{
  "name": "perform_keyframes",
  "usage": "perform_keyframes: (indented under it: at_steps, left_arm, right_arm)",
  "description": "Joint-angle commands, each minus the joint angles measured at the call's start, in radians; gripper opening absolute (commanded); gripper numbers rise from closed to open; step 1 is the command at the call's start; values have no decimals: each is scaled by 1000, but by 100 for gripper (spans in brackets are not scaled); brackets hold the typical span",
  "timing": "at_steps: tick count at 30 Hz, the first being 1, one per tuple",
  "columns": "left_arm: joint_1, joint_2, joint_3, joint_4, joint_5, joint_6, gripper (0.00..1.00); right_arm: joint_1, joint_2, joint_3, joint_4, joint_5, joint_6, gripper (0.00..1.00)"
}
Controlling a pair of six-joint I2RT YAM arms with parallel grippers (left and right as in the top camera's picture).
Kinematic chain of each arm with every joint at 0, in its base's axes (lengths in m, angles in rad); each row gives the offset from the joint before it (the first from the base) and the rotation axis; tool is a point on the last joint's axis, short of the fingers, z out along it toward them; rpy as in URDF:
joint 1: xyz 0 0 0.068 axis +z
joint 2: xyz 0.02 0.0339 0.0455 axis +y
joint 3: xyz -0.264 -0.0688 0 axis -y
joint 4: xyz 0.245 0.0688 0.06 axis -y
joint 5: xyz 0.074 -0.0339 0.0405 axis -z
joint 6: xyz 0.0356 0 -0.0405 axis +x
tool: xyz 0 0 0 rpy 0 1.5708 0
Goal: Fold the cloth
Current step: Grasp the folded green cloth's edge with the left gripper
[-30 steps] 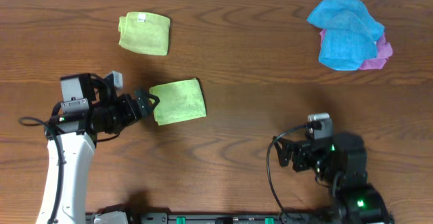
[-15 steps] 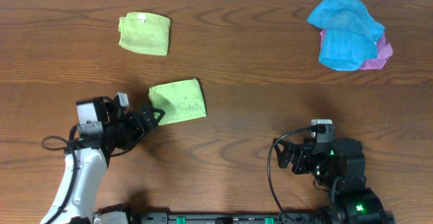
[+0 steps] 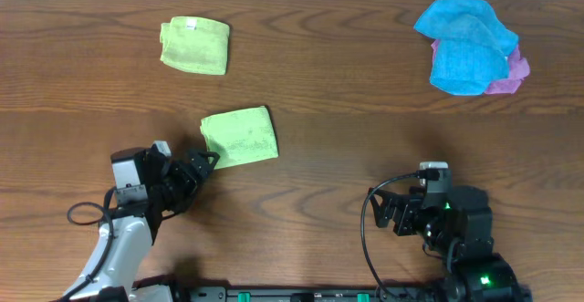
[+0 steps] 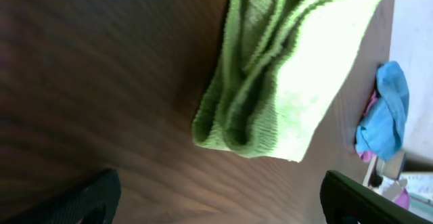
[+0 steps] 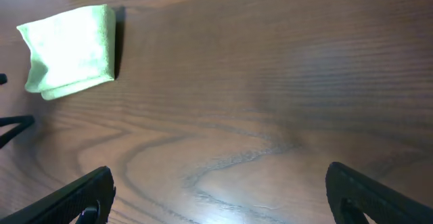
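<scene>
Snagging threatens: left pincer (image 3: pixel 206 161), spread and empty just beside the folded cloth (image 3: pixel 240 138), could drag its layers open; right pincer (image 3: pixel 383 213) likewise spread.

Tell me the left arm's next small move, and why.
Probably move the left fingers forward to the cloth's edge. The cloth already lies folded in layers on the table, and those fingers stand open with nothing between them, clear of its edge. The right fingers are open too, well away, so taking hold of the cloth falls to the left ones.
</scene>
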Motion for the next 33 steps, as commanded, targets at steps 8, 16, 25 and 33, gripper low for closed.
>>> perform_keyframes:
  at_steps: [8, 16, 25, 33]
  left_arm:
    - [-24, 126, -4, 102, -25, -39, 95]
    - [-80, 236, -4, 254, -34, -103, 95]
    - [-105, 344, -4, 372, -70, -128, 95]
    - [-138, 468, -4, 475, -70, -127, 95]
  right_arm:
    - [-9, -6, -5, -1, -4, 14, 99]
    - [-9, -6, -5, -1, -5, 14, 99]
    - [-9, -6, -5, -1, -5, 14, 99]
    - [-9, -6, -5, -1, -5, 14, 99]
